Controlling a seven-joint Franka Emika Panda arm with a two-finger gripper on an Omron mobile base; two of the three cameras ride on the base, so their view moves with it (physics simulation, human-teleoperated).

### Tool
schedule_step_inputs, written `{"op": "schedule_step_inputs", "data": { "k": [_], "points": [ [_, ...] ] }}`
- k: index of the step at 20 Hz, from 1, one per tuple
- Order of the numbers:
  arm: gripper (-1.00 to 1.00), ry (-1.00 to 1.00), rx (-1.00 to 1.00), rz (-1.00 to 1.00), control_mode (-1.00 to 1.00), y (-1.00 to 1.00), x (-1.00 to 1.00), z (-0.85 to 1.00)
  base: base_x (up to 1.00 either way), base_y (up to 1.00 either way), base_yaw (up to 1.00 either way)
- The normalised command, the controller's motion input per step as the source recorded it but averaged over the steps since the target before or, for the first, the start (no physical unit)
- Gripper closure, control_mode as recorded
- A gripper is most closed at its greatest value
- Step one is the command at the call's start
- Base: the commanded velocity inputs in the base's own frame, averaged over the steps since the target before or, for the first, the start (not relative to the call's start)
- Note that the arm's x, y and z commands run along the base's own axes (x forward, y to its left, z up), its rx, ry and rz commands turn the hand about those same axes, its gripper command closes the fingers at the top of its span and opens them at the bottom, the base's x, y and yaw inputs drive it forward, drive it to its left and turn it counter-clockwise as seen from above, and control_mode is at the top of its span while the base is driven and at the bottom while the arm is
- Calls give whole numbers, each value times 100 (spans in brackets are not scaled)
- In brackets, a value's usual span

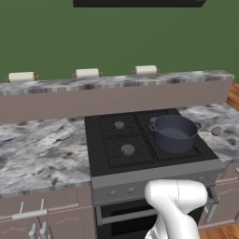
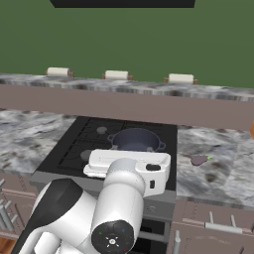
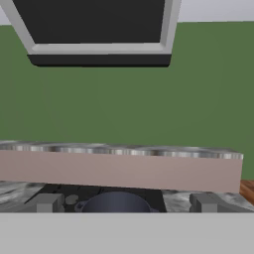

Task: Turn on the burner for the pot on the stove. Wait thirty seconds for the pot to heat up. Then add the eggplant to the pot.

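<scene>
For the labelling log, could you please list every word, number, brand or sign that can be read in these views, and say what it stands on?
There is no readable text in any view.
The stove front panel carries small knobs with no legible markings.
The pot, the eggplant and the three pale rolls on the back ledge are plain.
The small coloured dots on the arm's joint cap are not characters.

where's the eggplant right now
The eggplant lies on the marble counter just right of the stove in both base views, apart from the pot on the right-hand burners.
</scene>
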Motion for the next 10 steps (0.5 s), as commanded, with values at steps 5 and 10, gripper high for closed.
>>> {"op": "schedule_step_inputs", "data": {
  "k": [5,10],
  "points": [
    [-100,0,0,0,-100,0,0,0,0,0,0],
    [-100,0,0,0,-100,0,0,0,0,0,0]
  ]
}}
